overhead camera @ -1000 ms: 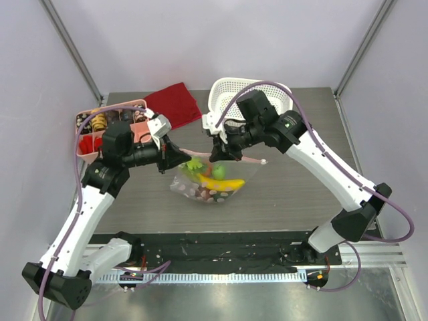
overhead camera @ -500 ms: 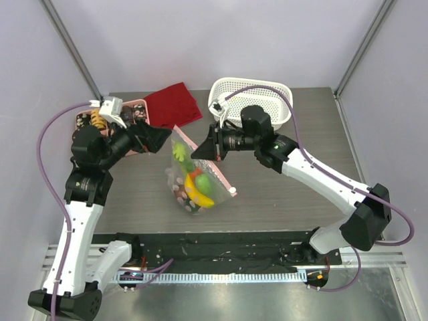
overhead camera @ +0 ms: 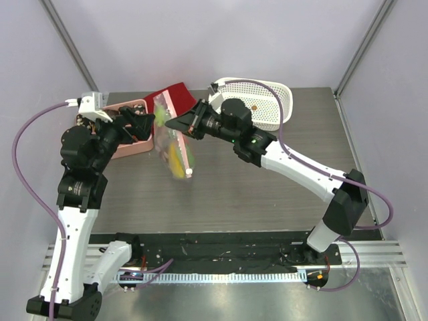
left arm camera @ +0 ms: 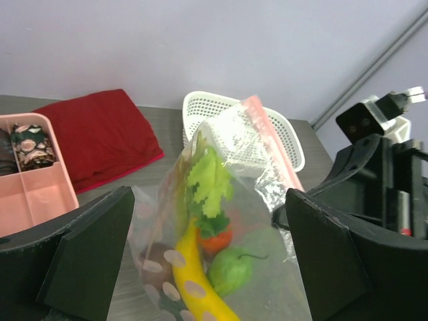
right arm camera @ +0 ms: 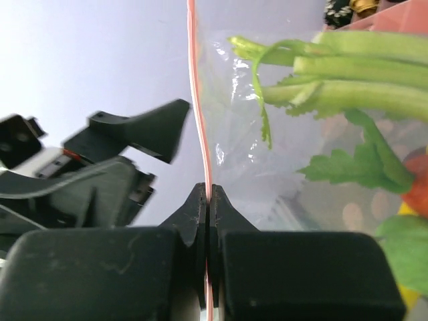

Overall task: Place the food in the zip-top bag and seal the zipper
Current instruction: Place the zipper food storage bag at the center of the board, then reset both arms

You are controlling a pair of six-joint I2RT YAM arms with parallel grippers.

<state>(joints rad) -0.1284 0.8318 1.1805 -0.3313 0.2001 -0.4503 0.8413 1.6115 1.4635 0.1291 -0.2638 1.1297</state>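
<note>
Clear plastic printed with pale pink dots made up the one zip-top bag (overhead camera: 170,144). It hung in the air above the far left of the table (overhead camera: 267,194), just beside the one pink tray (overhead camera: 134,148) and near the one red cloth (overhead camera: 179,93). One white basket (overhead camera: 267,107) stood further right.

There were two arms with two claws. The right gripper (right arm camera: 208,194) was pinched tight on the zipper (right arm camera: 198,100), and the thin pink strip ran straight up from between its fingers. The left gripper (overhead camera: 144,125) stood spread wide and held nothing, with the bag just beyond its two fingers (left arm camera: 87,254).

Through the crumpled film I counted one yellow banana (left arm camera: 194,274), one red-orange pepper (left arm camera: 217,237), one round green piece (left arm camera: 231,271), one leafy green sprig (left arm camera: 210,184) and one dark red round piece (left arm camera: 157,257) low on the left. From the right wrist camera, three or so long green stalks (right arm camera: 361,73) lay across the top. The load sagged to the bottom of the bag. From above, the bag looked blurred.
</note>
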